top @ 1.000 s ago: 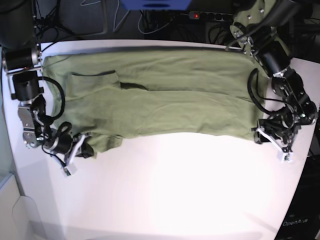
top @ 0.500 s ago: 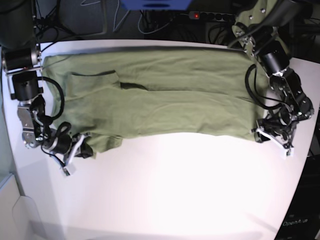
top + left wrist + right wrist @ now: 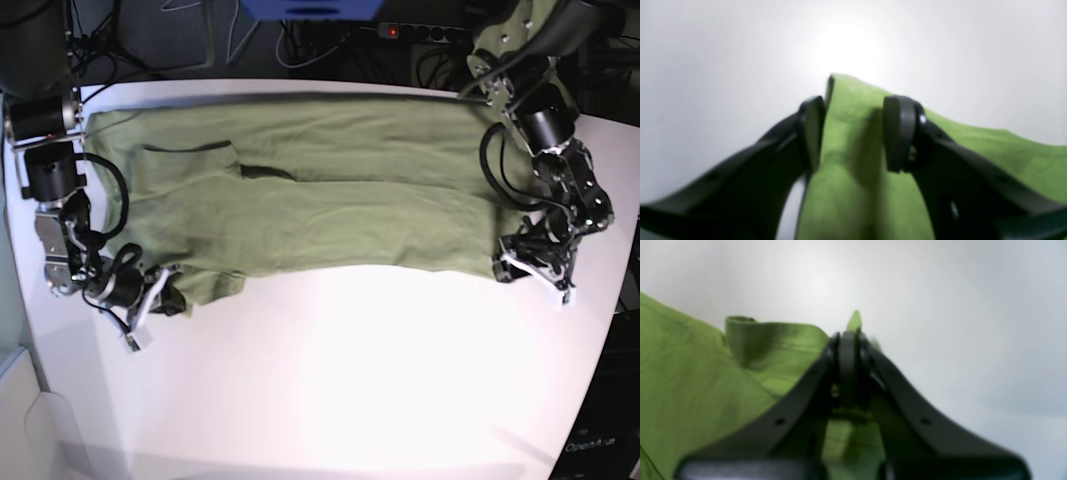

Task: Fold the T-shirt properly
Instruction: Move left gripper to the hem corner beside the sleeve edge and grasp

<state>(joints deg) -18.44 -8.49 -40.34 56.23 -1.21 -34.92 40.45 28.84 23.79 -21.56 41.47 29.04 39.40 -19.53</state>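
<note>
The front of the white surface [image 3: 340, 380] lay bare and brightly lit. Beyond it the T-shirt [image 3: 310, 190] was spread flat and lengthwise across the far half, slightly wrinkled. At its near corner on the base view's left, the right tool [image 3: 160, 300] was pinched together on a fold of the green cloth, a tip of fabric poking past the fingers [image 3: 848, 350]. At the opposite near corner, the left tool [image 3: 530, 268] stood with its jaws apart, straddling the shirt's edge, cloth between the pads [image 3: 898, 133] without being clamped.
</note>
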